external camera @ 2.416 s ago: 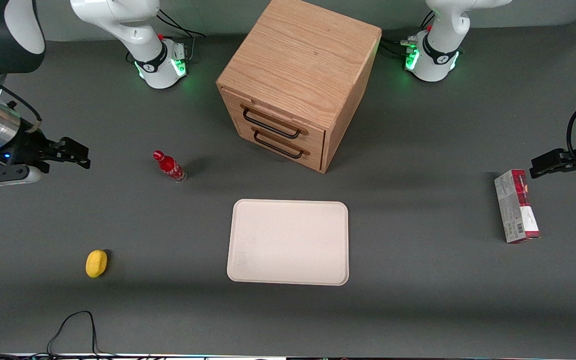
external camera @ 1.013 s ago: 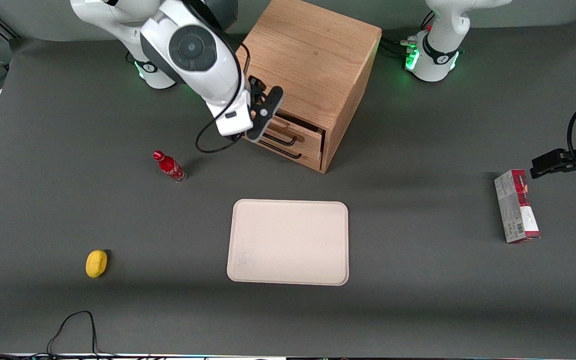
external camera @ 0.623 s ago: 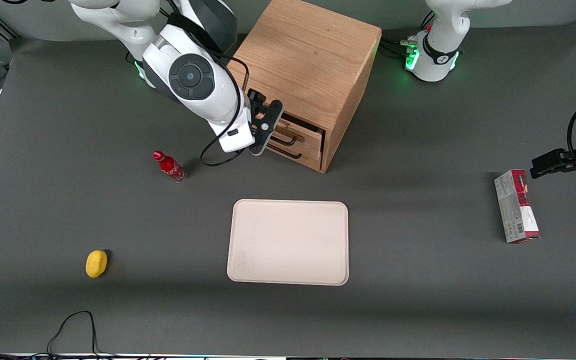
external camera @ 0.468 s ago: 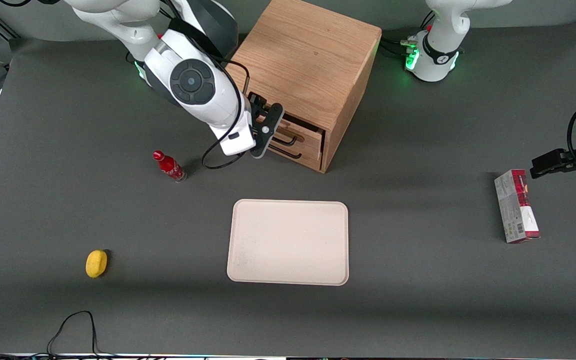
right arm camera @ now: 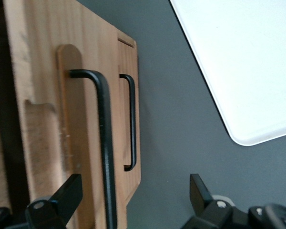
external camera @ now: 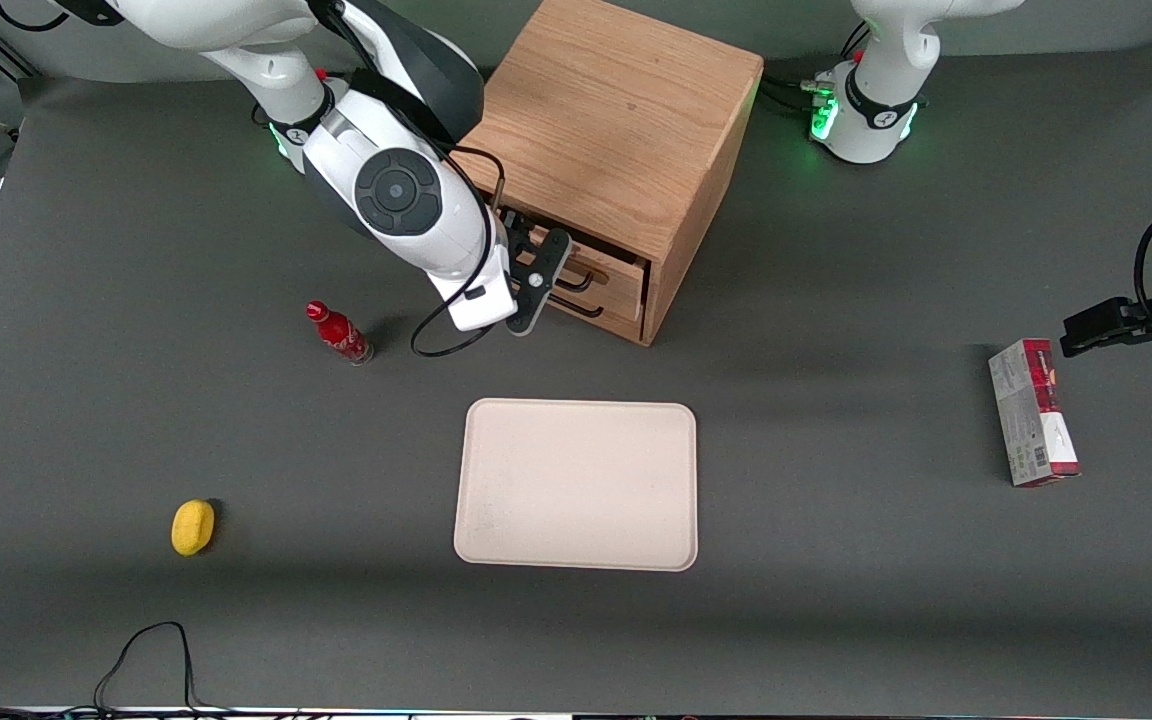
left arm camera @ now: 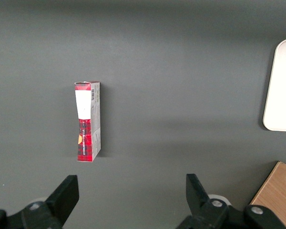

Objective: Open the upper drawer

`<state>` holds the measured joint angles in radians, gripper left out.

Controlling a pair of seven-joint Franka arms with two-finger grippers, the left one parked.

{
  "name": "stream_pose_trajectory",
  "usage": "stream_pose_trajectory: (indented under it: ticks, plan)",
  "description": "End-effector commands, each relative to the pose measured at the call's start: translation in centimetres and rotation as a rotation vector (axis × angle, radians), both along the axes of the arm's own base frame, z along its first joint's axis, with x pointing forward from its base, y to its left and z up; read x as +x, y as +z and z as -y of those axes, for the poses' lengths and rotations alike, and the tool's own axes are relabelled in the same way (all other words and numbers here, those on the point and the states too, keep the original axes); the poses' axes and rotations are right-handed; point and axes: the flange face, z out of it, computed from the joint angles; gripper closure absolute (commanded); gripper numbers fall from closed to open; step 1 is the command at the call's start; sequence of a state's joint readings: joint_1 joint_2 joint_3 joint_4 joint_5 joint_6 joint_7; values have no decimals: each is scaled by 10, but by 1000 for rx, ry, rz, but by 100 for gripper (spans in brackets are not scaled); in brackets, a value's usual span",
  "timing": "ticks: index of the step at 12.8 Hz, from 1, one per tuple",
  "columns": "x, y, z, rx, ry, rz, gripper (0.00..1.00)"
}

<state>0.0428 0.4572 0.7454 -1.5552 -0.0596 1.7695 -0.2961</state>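
The oak cabinet (external camera: pixel 616 110) stands at the table's middle, away from the front camera. Its upper drawer (external camera: pixel 608 268) has a light wood front and a thin black bar handle (external camera: pixel 581 283), and it stands a little way out of the cabinet. My right gripper (external camera: pixel 541 280) is in front of that drawer, open. In the right wrist view the upper drawer front (right arm camera: pixel 43 143) and its handle (right arm camera: pixel 105 143) are close up. The bar lies between the gripper's (right arm camera: pixel 131 191) spread fingers, close beside one finger (right arm camera: pixel 62 195). The lower drawer (right arm camera: pixel 125 119) sits flush beneath.
A cream tray (external camera: pixel 576 485) lies nearer the front camera than the cabinet, also in the right wrist view (right arm camera: pixel 238 57). A red bottle (external camera: pixel 338 332) stands close to the working arm. A yellow object (external camera: pixel 193 526) lies nearer the camera. A red-and-white box (external camera: pixel 1033 410) lies toward the parked arm's end.
The right arm swung in from the table's end to the drawer front. Over the last second the gripper moved nearer the front camera along the upper drawer. That drawer now stands slightly out.
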Motion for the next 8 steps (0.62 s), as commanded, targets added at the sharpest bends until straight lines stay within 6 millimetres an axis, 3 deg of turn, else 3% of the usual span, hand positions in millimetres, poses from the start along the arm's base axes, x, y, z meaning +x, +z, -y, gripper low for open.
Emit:
stream_pose_trajectory:
  ticks: [1,8]
  plan:
    - [8,-11,-4,5,30,30,0]
    - [17,-26,-3,-6,49,51,0]
